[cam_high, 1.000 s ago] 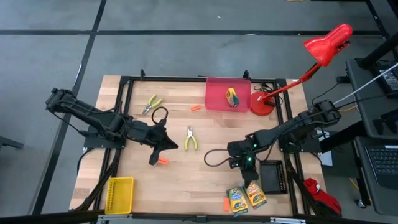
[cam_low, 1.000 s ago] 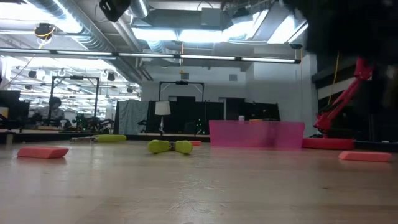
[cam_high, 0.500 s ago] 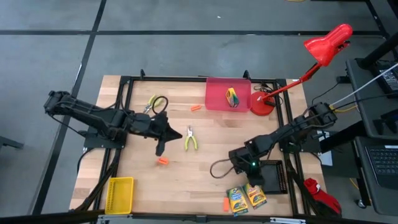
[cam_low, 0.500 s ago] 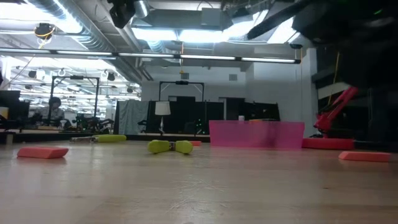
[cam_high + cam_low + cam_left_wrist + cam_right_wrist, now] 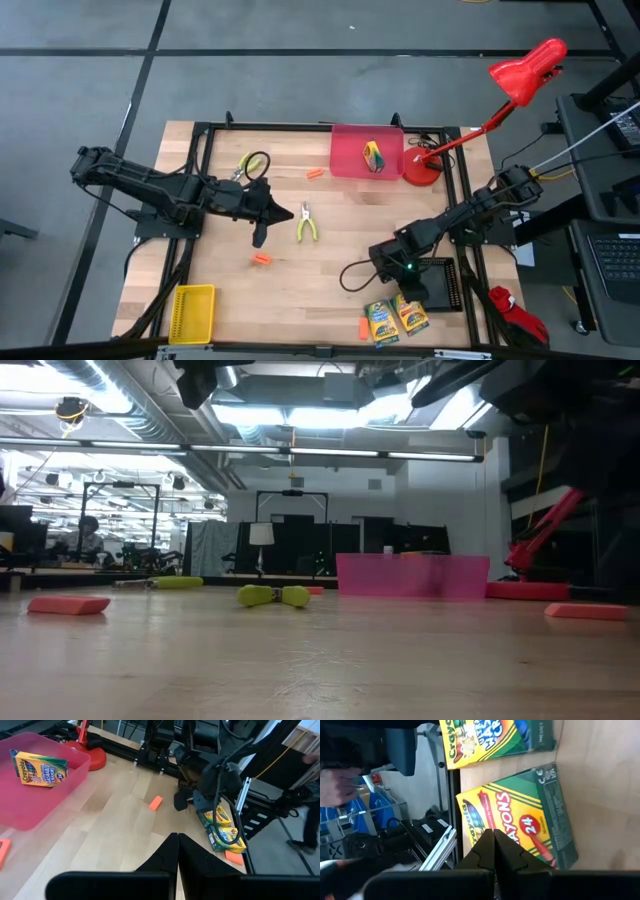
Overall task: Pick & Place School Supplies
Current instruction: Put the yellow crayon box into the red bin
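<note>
Heads up: your right gripper (image 5: 494, 836) hung over the two green-and-yellow cardboard crayon boxes (image 5: 395, 318) at the high view's lower right with fingers pressed together. Dropping like that would've just shoved them. Left gripper (image 5: 262, 232), mid-left, was pinched empty too.

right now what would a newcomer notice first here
The red bin at the table's far edge, with one crayon box inside, and the red lamp rising beside it. Then the right tool, shut, poised over two crayon boxes at the near edge.
</note>
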Controlling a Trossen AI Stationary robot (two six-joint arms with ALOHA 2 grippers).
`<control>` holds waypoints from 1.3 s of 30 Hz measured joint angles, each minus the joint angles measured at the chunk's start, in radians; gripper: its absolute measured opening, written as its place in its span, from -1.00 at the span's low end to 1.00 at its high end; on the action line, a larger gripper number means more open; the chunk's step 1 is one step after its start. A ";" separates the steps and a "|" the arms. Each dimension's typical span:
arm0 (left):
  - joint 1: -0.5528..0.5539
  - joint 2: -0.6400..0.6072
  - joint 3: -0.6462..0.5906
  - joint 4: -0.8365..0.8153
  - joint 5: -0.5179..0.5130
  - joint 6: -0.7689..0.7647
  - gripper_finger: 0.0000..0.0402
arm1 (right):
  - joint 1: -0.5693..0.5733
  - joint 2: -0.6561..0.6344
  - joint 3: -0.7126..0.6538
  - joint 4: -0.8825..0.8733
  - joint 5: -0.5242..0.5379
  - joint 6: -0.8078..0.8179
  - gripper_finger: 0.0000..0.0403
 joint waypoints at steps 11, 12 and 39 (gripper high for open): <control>-0.004 0.000 0.000 -0.001 0.001 0.000 -0.99 | -0.009 0.000 0.000 0.001 0.045 0.014 -1.00; -0.004 0.001 0.000 -0.001 0.003 0.000 -0.99 | -0.009 0.000 0.000 0.001 0.046 0.015 -1.00; -0.018 0.001 0.000 -0.002 0.017 0.000 -0.99 | -0.008 0.000 0.000 0.010 0.164 0.056 -1.00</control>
